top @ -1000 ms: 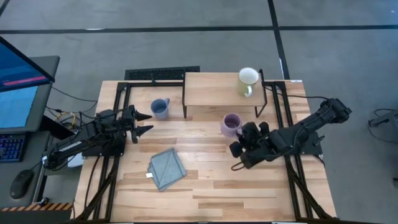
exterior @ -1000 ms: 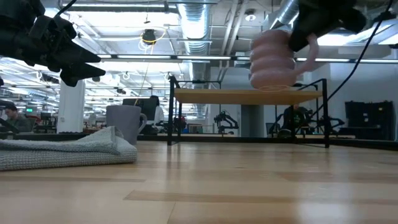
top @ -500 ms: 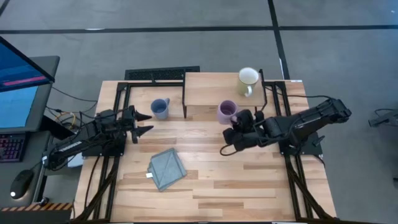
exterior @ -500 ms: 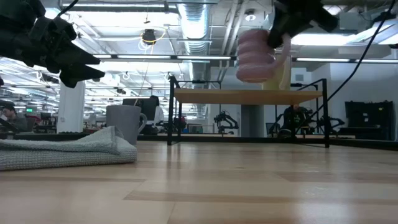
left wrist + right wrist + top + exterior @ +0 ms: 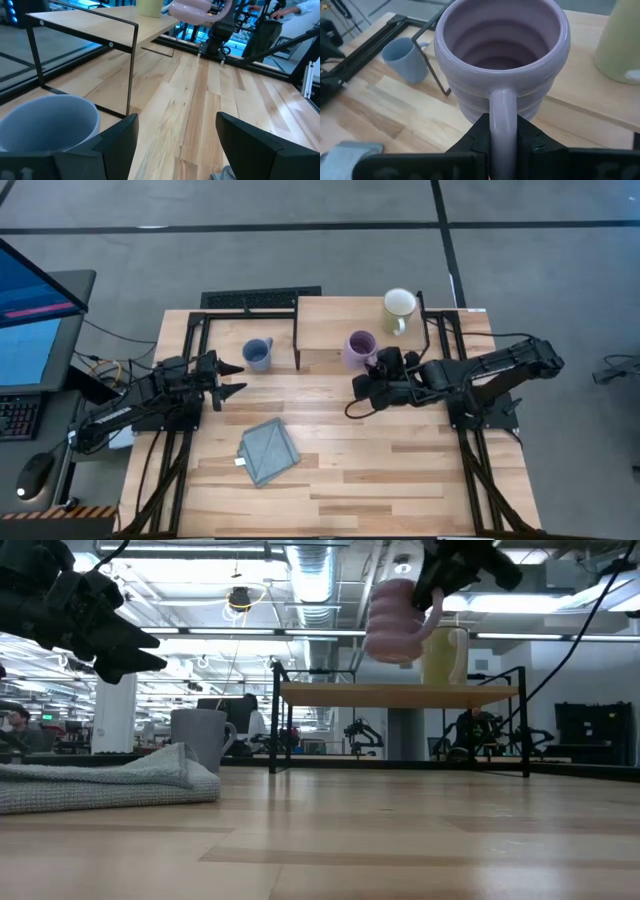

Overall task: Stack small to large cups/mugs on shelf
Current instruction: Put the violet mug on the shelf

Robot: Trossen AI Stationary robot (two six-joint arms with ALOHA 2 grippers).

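Note:
The lavender mug (image 5: 359, 348) (image 5: 392, 620) (image 5: 502, 60) is up in the air over the near edge of the shelf (image 5: 360, 320) (image 5: 400, 694), carried by my right gripper (image 5: 384, 366) (image 5: 503, 134), which is shut on it. The pale yellow-green mug (image 5: 399, 308) (image 5: 444, 656) stands upright on the shelf's far right part. The dusty blue mug (image 5: 258, 354) (image 5: 47, 122) stands on the tabletop left of the shelf. My left gripper (image 5: 236, 377) (image 5: 175, 142) hovers open just near-left of the blue mug. My right gripper pinches the lavender mug's handle (image 5: 503, 117) between its two fingers (image 5: 531, 137). The fingers come slanting down from the table's near right side. The mug is lifted clear, upright with its mouth up, and sits beyond the fingertips above shelf height.
A grey-blue folded cloth (image 5: 268, 450) (image 5: 100, 780) lies on the near left part of the tabletop (image 5: 400, 470). The shelf's black legs (image 5: 132, 70) stand between the blue mug and the lavender one. A keyboard (image 5: 260, 299) lies at the far edge.
My right gripper has carried the lavender mug up and toward the table's far-left, from in front of the shelf to above its near edge, still shut on the handle. The mug stayed upright. The left arm kept still.

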